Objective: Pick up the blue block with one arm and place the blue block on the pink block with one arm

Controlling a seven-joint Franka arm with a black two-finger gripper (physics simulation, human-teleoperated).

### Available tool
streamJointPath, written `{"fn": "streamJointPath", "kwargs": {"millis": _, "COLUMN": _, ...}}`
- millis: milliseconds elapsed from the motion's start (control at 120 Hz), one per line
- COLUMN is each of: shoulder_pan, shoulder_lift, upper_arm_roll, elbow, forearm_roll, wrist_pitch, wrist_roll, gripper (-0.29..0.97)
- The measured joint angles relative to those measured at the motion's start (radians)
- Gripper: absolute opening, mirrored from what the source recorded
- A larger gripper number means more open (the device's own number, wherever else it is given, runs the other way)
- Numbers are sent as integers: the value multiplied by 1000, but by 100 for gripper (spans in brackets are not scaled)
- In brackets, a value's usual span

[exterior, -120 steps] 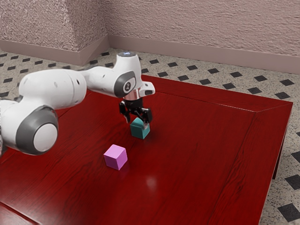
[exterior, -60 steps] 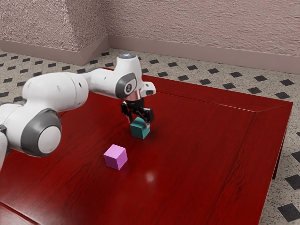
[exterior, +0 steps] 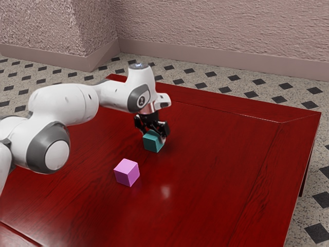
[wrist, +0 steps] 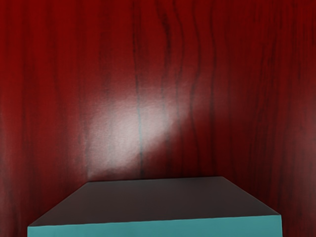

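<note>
White arm (exterior: pixel 67 110): stretches in from the exterior view's left, elbow bent, hand pointed straight down.
Pink block (exterior: pixel 126 172): sits on the red surface (exterior: pixel 231 170), near the hand.
Fingers (exterior: pixel 164 129): apart, straddling the blue block (exterior: pixel 153 143).
Blue block: resting on the surface, beneath the hand.

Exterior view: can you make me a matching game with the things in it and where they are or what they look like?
Things:
1. blue block
2. pink block
3. table
4. floor

Clues:
A. dark red wood
B. standing alone, nothing over it
C. pale with black diamonds
D. right under the end of the white arm

Pairs: 1-D, 2-B, 3-A, 4-C.
</note>
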Motion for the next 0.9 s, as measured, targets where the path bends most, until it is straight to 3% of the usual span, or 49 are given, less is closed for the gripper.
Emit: {"fn": "streamJointPath", "kwargs": {"millis": 900, "shoulder_pan": 3, "shoulder_lift": -1, "upper_arm_roll": 2, "elbow": 0, "forearm_roll": -13, "wrist_pitch": -18, "wrist_roll": -1, "gripper": 38}}
